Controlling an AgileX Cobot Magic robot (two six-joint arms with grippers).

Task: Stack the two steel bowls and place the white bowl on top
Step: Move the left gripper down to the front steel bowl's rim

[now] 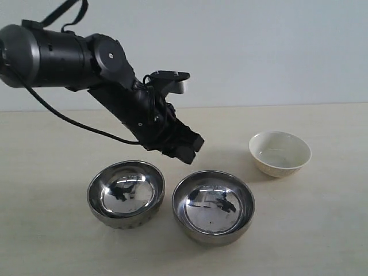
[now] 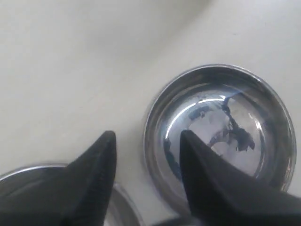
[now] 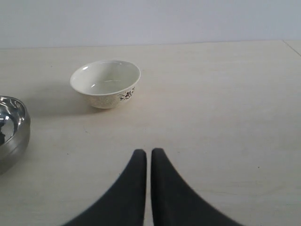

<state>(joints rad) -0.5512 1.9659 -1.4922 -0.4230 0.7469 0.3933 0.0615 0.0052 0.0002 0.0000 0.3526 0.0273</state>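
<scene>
White bowl (image 1: 280,152): small, round, cream-white, faint dark pattern outside, upright, empty; near steel bowl (image 1: 213,206): mirror-shiny, round, slightly larger, upright, empty, near the white bowl, not touching it; far steel bowl (image 1: 126,193): same look, upright, empty, well apart from the white bowl, beyond the near one; all three stand singly

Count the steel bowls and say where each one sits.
2. The left steel bowl sits at the front left; the right steel bowl stands beside it, near the middle. Not stacked; none seems hidden.
</scene>
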